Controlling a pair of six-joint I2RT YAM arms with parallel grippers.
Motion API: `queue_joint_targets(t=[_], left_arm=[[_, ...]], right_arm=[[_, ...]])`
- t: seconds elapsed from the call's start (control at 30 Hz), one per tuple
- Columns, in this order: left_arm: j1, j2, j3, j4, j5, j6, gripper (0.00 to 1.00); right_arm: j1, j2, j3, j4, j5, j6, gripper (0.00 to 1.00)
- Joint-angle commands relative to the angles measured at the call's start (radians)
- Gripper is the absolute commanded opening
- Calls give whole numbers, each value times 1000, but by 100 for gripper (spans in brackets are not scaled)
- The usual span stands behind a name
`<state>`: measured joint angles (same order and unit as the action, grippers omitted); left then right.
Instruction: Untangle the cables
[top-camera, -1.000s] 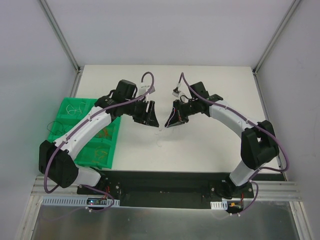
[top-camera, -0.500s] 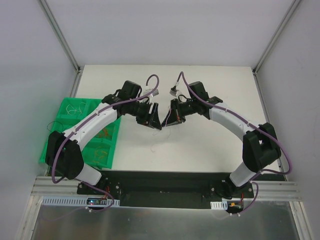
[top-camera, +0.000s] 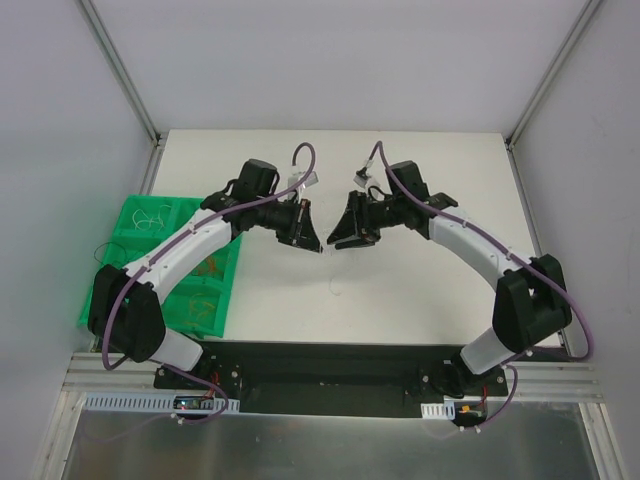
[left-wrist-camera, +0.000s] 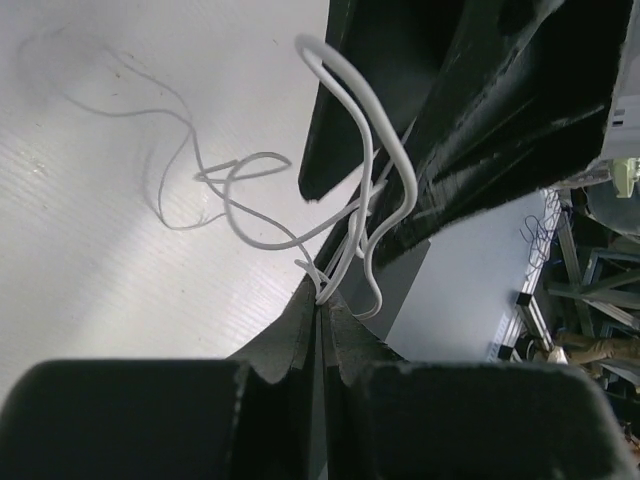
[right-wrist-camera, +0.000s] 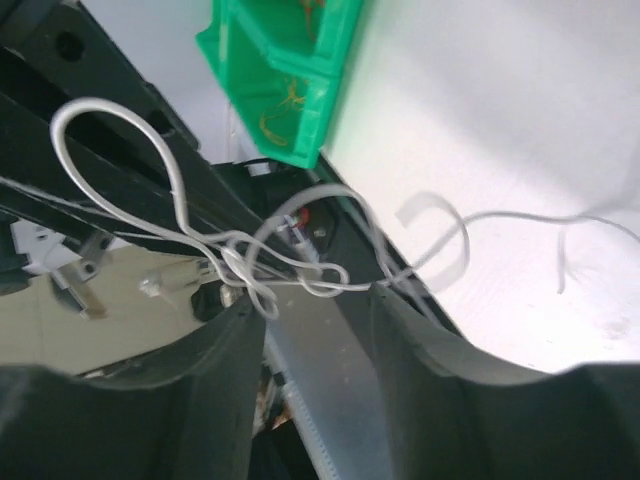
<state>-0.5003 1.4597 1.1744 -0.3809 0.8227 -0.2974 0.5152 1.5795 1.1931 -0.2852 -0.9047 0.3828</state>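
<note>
White cables (left-wrist-camera: 335, 265) are pinched in the shut left claw (left-wrist-camera: 320, 302), above the tabletop (top-camera: 420, 290). Strands run across to the right claw (right-wrist-camera: 310, 295): fingers apart, knot in the gap, not gripped. Long axis is claw-to-claw, and the right arm is nearest the knot.

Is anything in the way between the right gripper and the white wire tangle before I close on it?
Nothing visible. The white wire tangle sits at the mouth of the open right gripper, with no other object between them. The left gripper is shut on the same strands, close opposite, so mind its fingers.
</note>
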Motion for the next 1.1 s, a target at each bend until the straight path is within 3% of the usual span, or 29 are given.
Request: queue_joint_targets(t=[0.0, 0.23, 0.7, 1.03, 1.07], left_arm=[[23, -52, -27, 77, 81, -26, 0], [43, -50, -30, 85, 125, -34, 0], [59, -55, -33, 86, 168, -31, 0], [60, -52, -32, 86, 164, -35, 0], [60, -53, -32, 86, 165, -36, 0]], right_arm=[[-18, -124, -50, -28, 121, -33, 52], [-55, -210, -184, 110, 116, 2, 52], [0, -47, -122, 342, 35, 99, 51], [32, -10, -110, 400, 27, 159, 41], [31, -15, -112, 402, 35, 159, 35]])
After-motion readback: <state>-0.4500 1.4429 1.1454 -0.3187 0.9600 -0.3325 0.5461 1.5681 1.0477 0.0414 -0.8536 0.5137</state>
